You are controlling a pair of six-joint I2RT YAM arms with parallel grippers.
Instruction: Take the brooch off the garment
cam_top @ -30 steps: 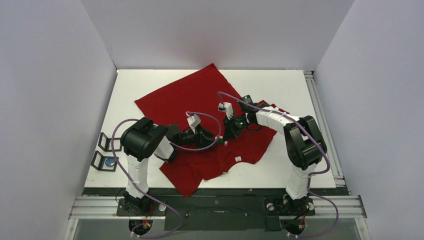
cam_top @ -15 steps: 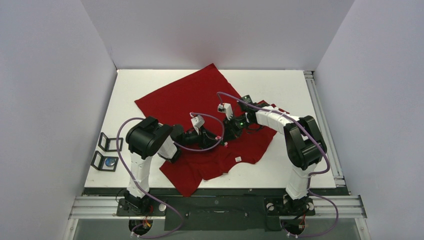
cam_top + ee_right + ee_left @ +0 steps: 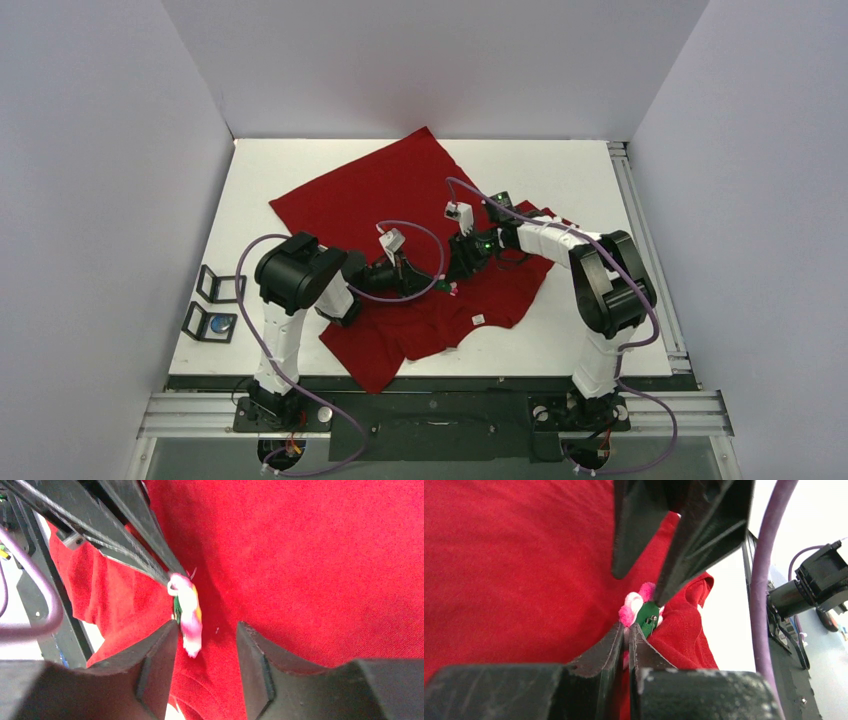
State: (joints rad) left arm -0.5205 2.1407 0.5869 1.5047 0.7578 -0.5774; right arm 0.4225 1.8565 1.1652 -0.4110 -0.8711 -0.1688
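Note:
The dark-red garment (image 3: 380, 190) lies spread over the table, bunched up between the two arms. The brooch (image 3: 642, 611), pink petals with a green back, stands on edge over the cloth; it is also in the right wrist view (image 3: 187, 612) and a pink speck from above (image 3: 452, 289). My left gripper (image 3: 626, 626) is shut, its tips pinching the brooch's edge. My right gripper (image 3: 206, 629) is open, its fingers on either side of the brooch's lower end and not pressing it. Whether the pin still passes through the cloth is hidden.
A small white neck tag (image 3: 478, 318) shows on the garment near the front edge. Two black stands (image 3: 213, 303) sit at the table's left edge. White walls close the back and sides, and a metal rail (image 3: 645, 250) runs along the right.
My left gripper moved right and closed on the brooch. My right gripper, shut before, has opened around it and shifted slightly down and right.

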